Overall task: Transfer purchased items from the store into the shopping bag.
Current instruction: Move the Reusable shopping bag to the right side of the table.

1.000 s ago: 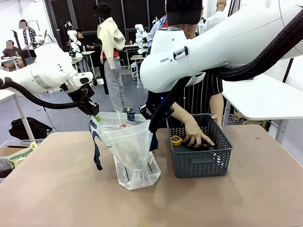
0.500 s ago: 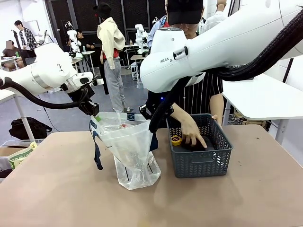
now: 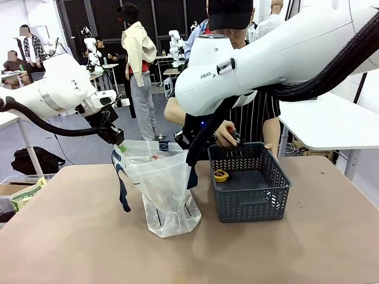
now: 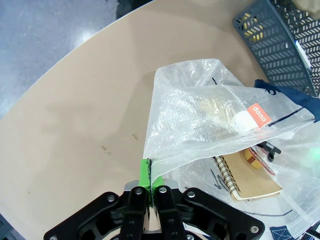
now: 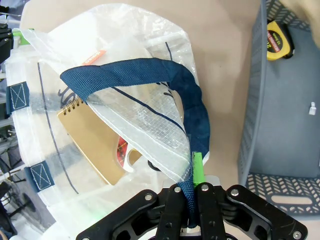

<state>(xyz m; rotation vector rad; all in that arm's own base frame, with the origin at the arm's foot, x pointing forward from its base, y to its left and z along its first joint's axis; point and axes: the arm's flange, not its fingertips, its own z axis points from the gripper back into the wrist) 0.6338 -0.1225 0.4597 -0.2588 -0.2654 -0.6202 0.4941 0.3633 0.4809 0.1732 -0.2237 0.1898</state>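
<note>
The shopping bag point(image 3: 164, 188) stands open at the table's middle, held between both arms. My left gripper point(image 3: 119, 145) is shut on its left rim, its green pads point(image 4: 145, 172) pinching the plastic in the left wrist view. My right gripper point(image 5: 193, 192) is shut on a navy strap handle point(image 5: 150, 75). Inside the bag lie a spiral notebook point(image 5: 92, 140) and a few small items. The store point(image 3: 251, 184), a dark grey mesh basket, sits just right of the bag with a yellow tape measure point(image 3: 221, 175) in it. The person's hand point(image 3: 226, 134) holds a small dark item above the basket's far rim.
The person stands across the table behind the basket. My right arm's large white link point(image 3: 266, 59) spans the upper right of the front view. A second white table point(image 3: 331, 121) stands at the right. Bare tabletop lies in front of the bag and the basket.
The person's hand has lifted out of the basket with a dark item and now sits above its far rim. Both grippers and the bag have not moved.
</note>
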